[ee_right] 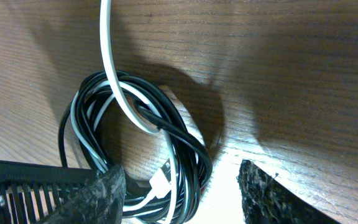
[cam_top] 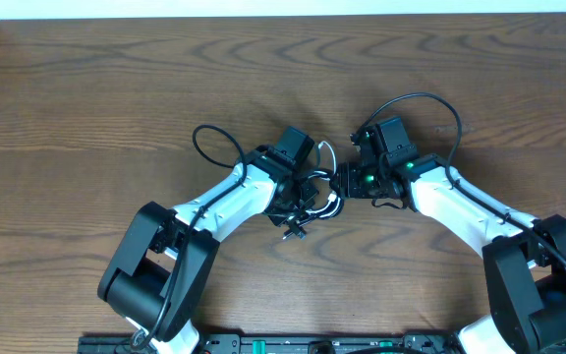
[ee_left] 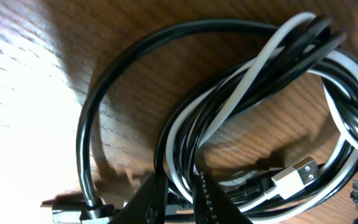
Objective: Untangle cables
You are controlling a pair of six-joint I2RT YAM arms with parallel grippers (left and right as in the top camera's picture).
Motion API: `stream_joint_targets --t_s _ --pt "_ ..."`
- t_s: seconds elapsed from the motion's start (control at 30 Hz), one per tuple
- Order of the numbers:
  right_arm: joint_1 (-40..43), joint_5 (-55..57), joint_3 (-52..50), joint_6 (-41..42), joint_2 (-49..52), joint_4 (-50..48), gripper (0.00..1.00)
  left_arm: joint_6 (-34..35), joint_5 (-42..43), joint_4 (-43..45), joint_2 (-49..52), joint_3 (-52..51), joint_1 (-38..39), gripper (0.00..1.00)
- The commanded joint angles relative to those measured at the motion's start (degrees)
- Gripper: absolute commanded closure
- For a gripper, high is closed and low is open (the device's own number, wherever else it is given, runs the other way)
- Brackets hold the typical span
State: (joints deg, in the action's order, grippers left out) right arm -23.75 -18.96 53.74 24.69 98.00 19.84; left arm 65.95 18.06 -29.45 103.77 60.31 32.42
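The black cable (ee_left: 82, 143) and the white cable (ee_left: 258, 60) lie wound together in one coil on the wooden table, between the two arms in the overhead view (cam_top: 320, 202). The white cable's USB plug (ee_left: 297, 174) lies at the coil's edge. A small black plug end (ee_left: 67, 213) rests on the table. My left gripper (ee_left: 180, 199) (cam_top: 306, 200) is shut on black and white strands of the coil. My right gripper (ee_right: 179, 171) (cam_top: 346, 183) is open. The coil (ee_right: 191, 143) lies between its fingers, near the left one, and a white strand (ee_right: 106, 56) runs away from it.
The wooden table (cam_top: 116, 79) stretches to a pale wall edge at the back. Thick black arm wires (cam_top: 214, 133) (cam_top: 430, 98) loop above each wrist, on the left arm and the right arm. Both arm bases stand at the front edge.
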Motion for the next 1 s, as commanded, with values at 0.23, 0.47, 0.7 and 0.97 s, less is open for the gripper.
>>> stream_joint_targets --t_s 0.23,0.47,0.7,0.97 --pt "0.2 1.6 0.8 -3.3 0.2 -0.4 0.53 -3.4 -1.6 0.7 0.7 -0.8 -0.1 0.92" --pt "0.2 2.2 0.8 -7.1 0.2 -0.9 0.55 -8.7 11.6 6.4 0.7 -0.8 -3.2 0.93" --pt "0.9 2.4 0.8 -8.0 0.2 -0.2 0.50 -10.7 18.1 7.3 0.7 -0.8 -6.7 0.93" --pt "3.7 2.3 0.8 -8.0 0.2 2.6 0.45 -13.3 19.1 7.3 0.7 -0.8 -8.0 0.93"
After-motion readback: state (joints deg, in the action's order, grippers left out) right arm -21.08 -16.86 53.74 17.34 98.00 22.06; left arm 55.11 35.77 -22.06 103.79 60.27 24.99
